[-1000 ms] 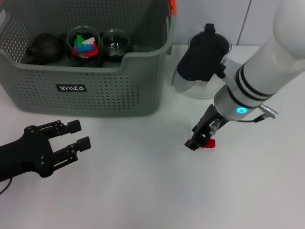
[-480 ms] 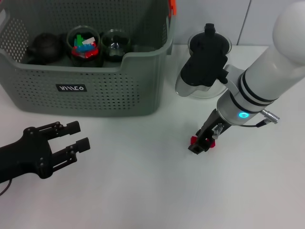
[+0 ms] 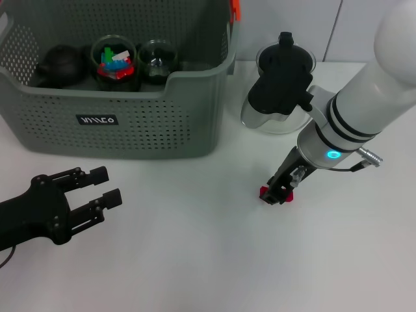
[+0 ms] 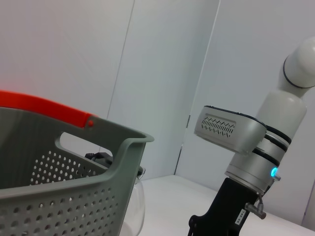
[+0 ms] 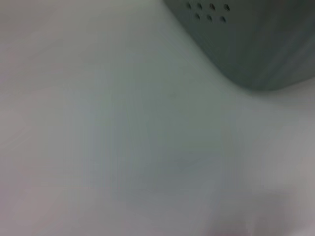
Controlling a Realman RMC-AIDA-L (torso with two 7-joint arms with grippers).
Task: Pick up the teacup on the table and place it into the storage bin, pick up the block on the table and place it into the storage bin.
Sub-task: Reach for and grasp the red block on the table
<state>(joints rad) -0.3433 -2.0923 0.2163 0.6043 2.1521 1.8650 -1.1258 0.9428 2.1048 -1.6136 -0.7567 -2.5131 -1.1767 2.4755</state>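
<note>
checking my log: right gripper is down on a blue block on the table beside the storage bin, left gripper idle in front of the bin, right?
Not quite: the block is red, not blue, as the head view shows. The rest holds: the right gripper is down on it beside the storage bin, and the left gripper is idle in front of the bin.

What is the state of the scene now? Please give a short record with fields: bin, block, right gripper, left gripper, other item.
bin: storage bin at the table's far left, holding cups and a dark teapot
block: red block on the table
right gripper: right gripper down at the block, fingers around it
left gripper: left gripper open, idle in front of the bin
other item: glass pitcher, black lid, right of the bin
</note>
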